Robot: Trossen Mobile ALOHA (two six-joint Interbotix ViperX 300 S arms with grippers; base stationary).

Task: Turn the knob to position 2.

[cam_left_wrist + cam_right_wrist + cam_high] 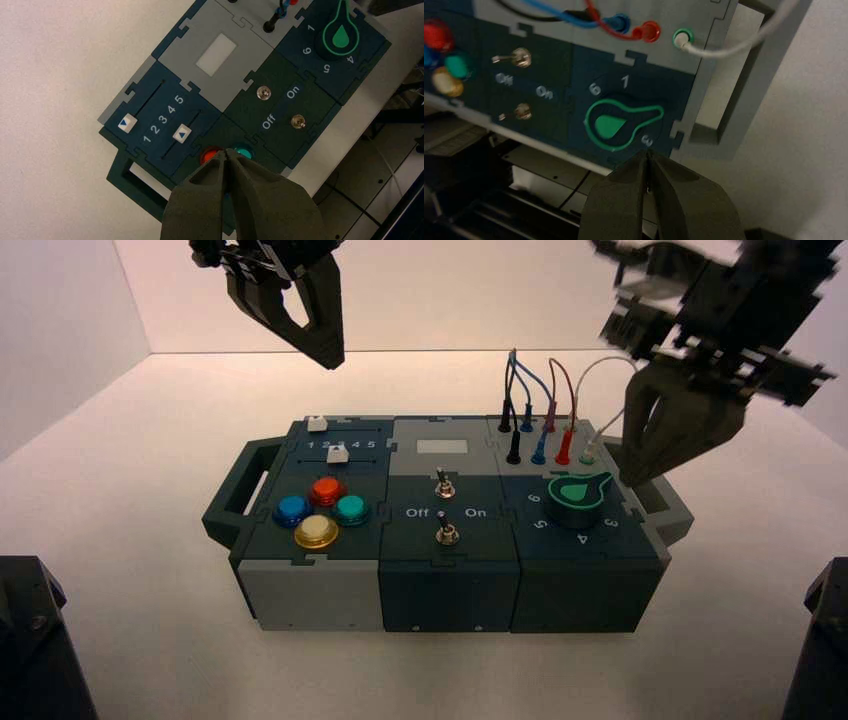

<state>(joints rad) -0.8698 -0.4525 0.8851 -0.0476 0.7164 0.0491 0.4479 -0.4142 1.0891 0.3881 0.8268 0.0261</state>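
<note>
Right claw (640, 475) beside teardrop-topped knob (577, 496)

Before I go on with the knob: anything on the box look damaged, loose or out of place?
Nothing stands out. The box sits flat, its wires stay plugged in, and the knob looks intact. The right tool hovers shut beside it; the left tool hangs shut, away from the box.

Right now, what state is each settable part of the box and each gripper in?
knob: untouched, pointer aimed between 1 and 3, the numeral under its tip hidden.
upper white slider cap: beside 1.
lower white slider cap: beside 3.
two toggle switches: positions unclear.
right gripper: shut, hovering by the knob.
left gripper: shut, raised above the box, idle.
</note>
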